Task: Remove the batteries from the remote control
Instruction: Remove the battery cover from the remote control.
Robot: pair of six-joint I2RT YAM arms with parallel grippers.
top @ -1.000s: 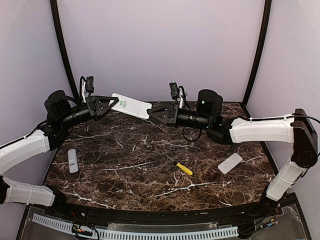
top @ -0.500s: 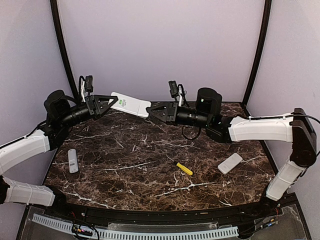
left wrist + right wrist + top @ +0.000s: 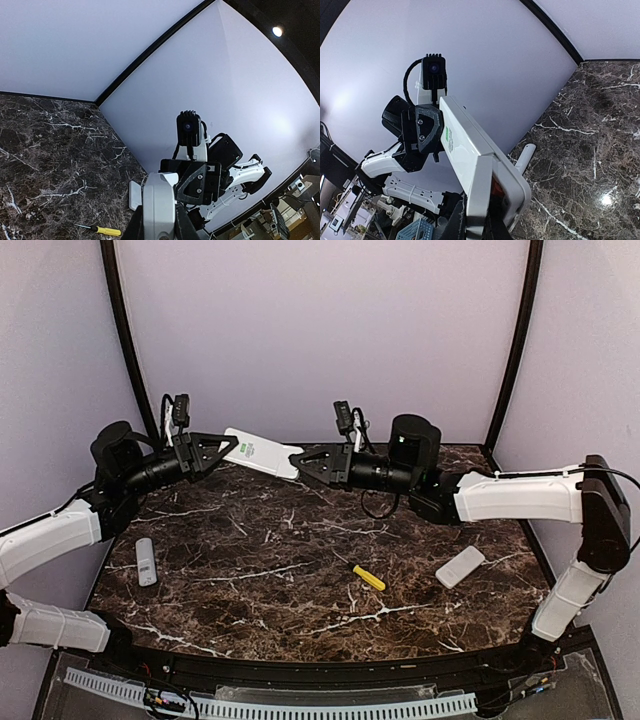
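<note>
A white remote control [image 3: 262, 453] hangs in the air over the back of the table, held at both ends. My left gripper [image 3: 232, 443] is shut on its left end; in the left wrist view the remote [image 3: 159, 200] stands between the jaws of that gripper [image 3: 159, 232]. My right gripper [image 3: 298, 460] is shut on the right end. In the right wrist view the remote [image 3: 465, 140] runs away from the right gripper [image 3: 479, 227]. A back panel there stands slightly off the body, and an orange-red battery [image 3: 495, 187] shows in the gap.
On the marble table [image 3: 300, 540] lie a small white remote [image 3: 146, 561] at the left, a yellow-handled screwdriver [image 3: 368, 577] in the middle and another white remote [image 3: 460, 566] at the right. Lilac walls close the back and sides.
The right arm has crept a little to the left and back, pressing closer onto the remote's end. The left arm and the remote have barely moved.
</note>
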